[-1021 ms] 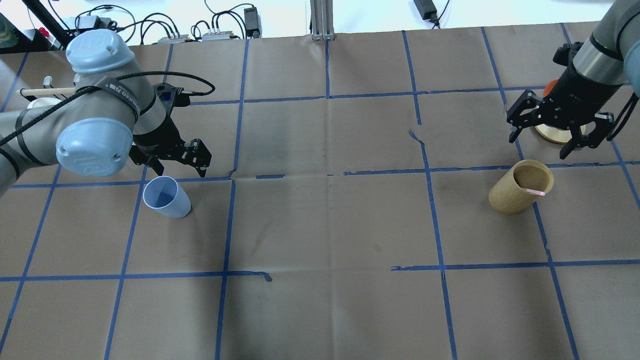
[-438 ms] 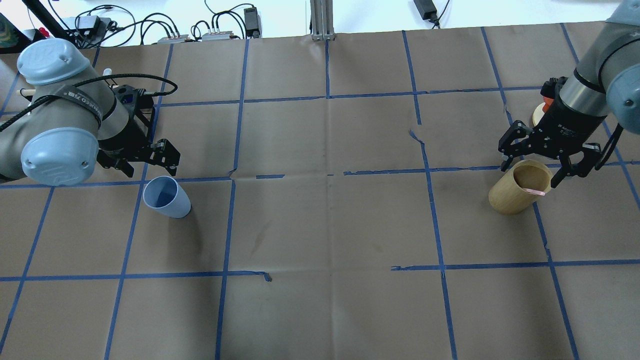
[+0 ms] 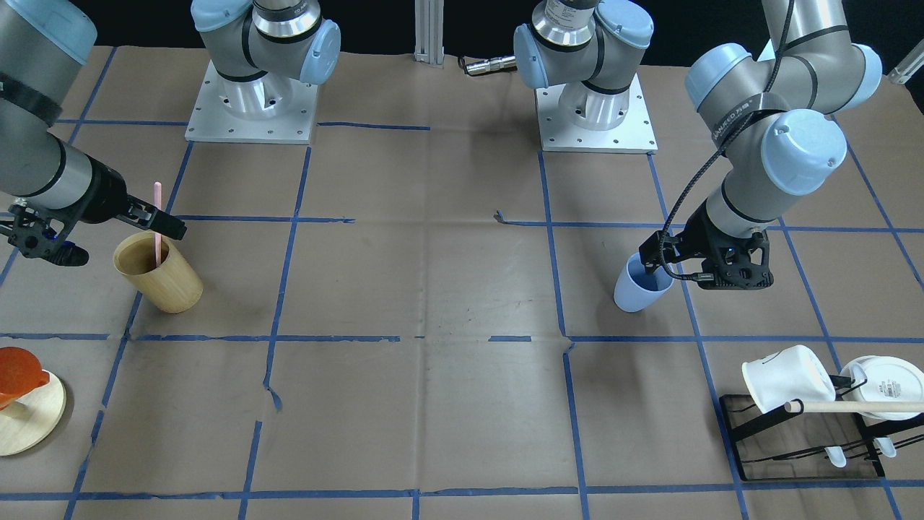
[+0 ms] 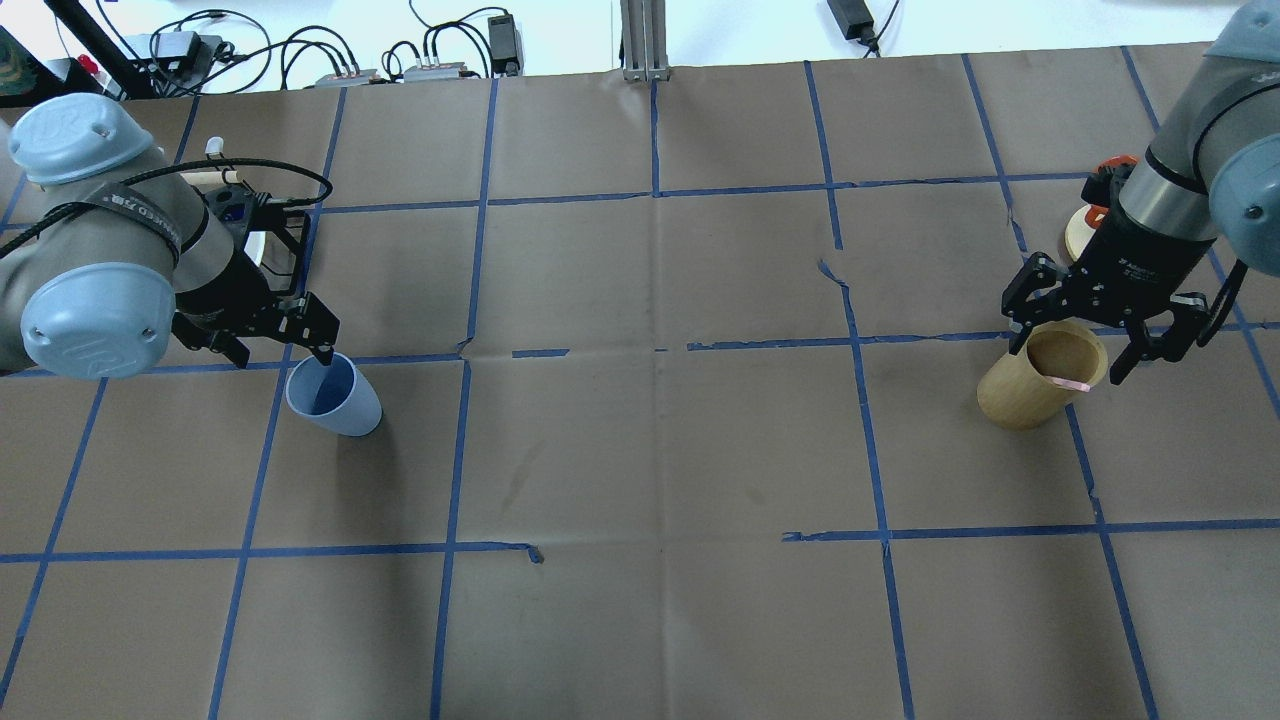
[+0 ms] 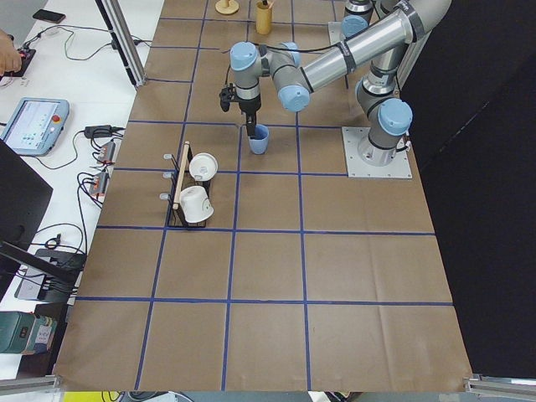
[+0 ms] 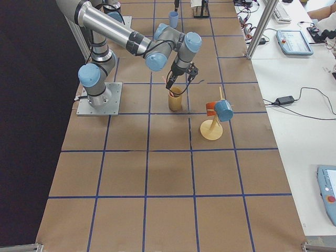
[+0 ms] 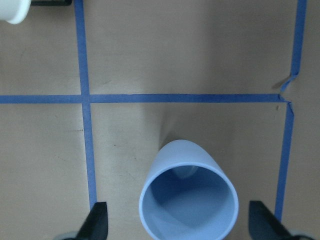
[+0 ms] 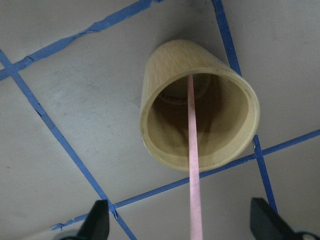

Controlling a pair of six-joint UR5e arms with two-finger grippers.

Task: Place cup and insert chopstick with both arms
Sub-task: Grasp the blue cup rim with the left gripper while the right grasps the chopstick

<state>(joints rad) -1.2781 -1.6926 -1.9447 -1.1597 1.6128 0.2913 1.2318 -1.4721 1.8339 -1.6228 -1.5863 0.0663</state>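
Note:
The light blue cup stands upright on the table's left side. It also shows in the front view and the left wrist view. My left gripper is open and empty, just above the cup's rim, with the cup between its fingertips in the wrist view. The pale pink chopstick stands in the tan wooden cup on the right and leans on its rim. My right gripper is open and empty, jaws on either side above the wooden cup.
A black rack with white mugs and a thick wooden rod stands beyond the blue cup. A round wooden stand with an orange piece is beyond the wooden cup.
My left gripper has swung left over the blue cup. My right gripper has moved down from the wooden stand to straddle the wooden cup. Both cups are unmoved.

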